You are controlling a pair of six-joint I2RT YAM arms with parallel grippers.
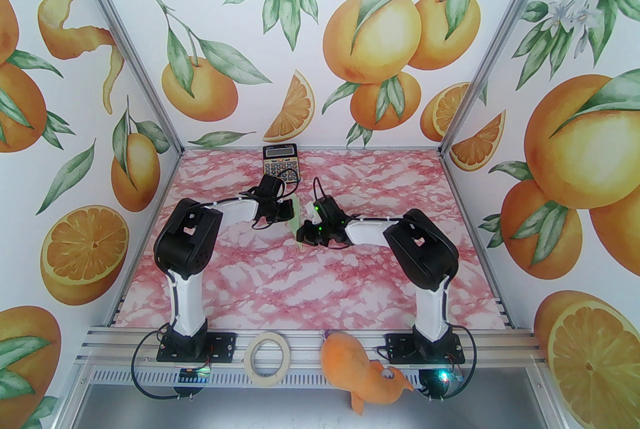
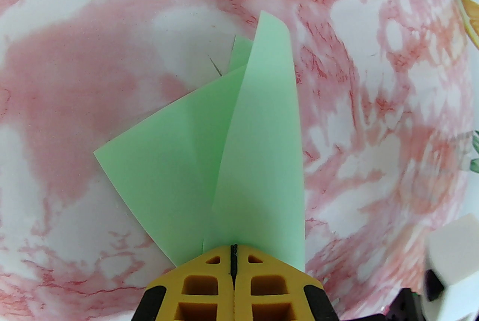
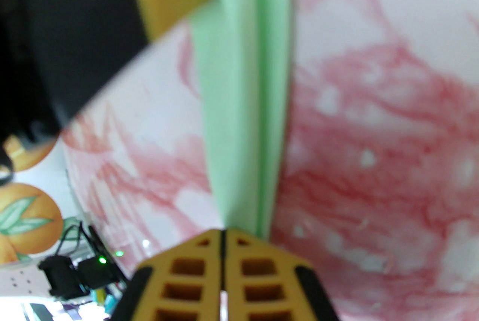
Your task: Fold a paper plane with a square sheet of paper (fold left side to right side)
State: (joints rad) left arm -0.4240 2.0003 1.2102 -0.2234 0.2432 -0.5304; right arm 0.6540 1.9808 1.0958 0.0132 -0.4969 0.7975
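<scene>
The pale green paper plane [image 2: 258, 162], folded into narrow overlapping flaps, is standing on edge over the middle of the pink marbled table [image 1: 320, 287], between the two arms. The left gripper [image 2: 234, 250] is pinching one end, its jaws pressed together on the paper, and the right gripper [image 3: 223, 233] is clamping the opposite end the same way. The calculator [image 1: 280, 158] is lying at the far edge behind them
</scene>
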